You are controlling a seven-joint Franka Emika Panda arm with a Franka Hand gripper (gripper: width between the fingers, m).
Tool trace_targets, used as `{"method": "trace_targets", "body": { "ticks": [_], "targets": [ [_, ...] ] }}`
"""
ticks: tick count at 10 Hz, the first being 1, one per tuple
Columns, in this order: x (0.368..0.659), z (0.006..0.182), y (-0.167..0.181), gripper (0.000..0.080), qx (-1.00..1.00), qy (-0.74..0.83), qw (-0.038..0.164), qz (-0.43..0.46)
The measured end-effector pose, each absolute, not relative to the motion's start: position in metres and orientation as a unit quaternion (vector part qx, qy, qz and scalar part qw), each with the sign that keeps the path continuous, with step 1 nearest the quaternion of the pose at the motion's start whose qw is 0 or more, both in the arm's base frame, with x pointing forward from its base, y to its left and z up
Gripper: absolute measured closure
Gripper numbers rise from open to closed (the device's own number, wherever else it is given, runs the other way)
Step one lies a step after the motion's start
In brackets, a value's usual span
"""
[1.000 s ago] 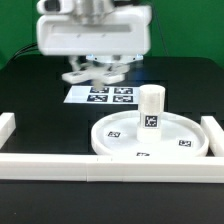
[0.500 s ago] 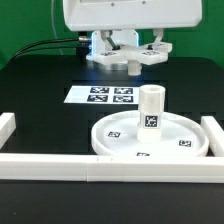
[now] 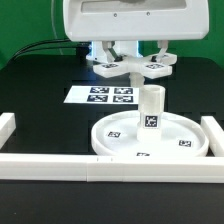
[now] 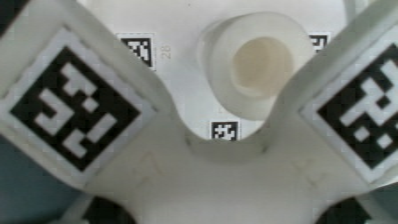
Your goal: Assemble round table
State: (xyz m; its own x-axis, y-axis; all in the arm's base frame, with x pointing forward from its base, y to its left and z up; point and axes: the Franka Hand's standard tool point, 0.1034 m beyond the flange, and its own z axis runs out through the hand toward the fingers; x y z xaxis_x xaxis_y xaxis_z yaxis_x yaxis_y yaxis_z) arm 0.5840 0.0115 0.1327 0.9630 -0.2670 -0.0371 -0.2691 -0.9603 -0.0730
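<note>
- Since the earlier frames the gripper (image 3: 131,60) has carried the white plastic cross-shaped foot (image 3: 130,70) from the upper left-centre of the exterior view to the upper middle. It has also come higher, so the foot now hangs well above the leg.
- That foot lies flat and level in the air, its tagged arms spread to either side. It touches nothing beneath it.
- Its jaws are clamped on the foot's middle; the contact itself is mostly hidden, but nothing else holds the foot up.
- Below it, right of centre in the frame, the short white plastic cylinder leg (image 3: 150,110) stands upright with its long axis vertical. It sits in the hub of the large white rimmed disc (image 3: 112,143), which lies in the lower middle.
- Everything turns on the alignment: the foot's centre sits above the leg's top but off toward the exterior view's left. The wrist view agrees, showing the leg's round end off to one side between two arms of the foot. I judge a small sideways correction is needed before lowering.
- Behind the disc the flat marker board (image 3: 80,97) lies on the black table (image 3: 40,90).
- Long white border rails (image 3: 60,166) run along the lower edge.
</note>
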Motion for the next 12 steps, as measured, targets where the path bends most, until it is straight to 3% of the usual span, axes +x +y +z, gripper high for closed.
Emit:
{"method": "trace_targets", "body": {
  "ticks": [7, 12],
  "targets": [
    [0.573, 0.133, 0.024, 0.035, -0.99, 0.134, 0.039, 0.013],
    [0.565, 0.121, 0.032, 0.035, -0.991, 0.127, 0.036, 0.013]
  ]
}}
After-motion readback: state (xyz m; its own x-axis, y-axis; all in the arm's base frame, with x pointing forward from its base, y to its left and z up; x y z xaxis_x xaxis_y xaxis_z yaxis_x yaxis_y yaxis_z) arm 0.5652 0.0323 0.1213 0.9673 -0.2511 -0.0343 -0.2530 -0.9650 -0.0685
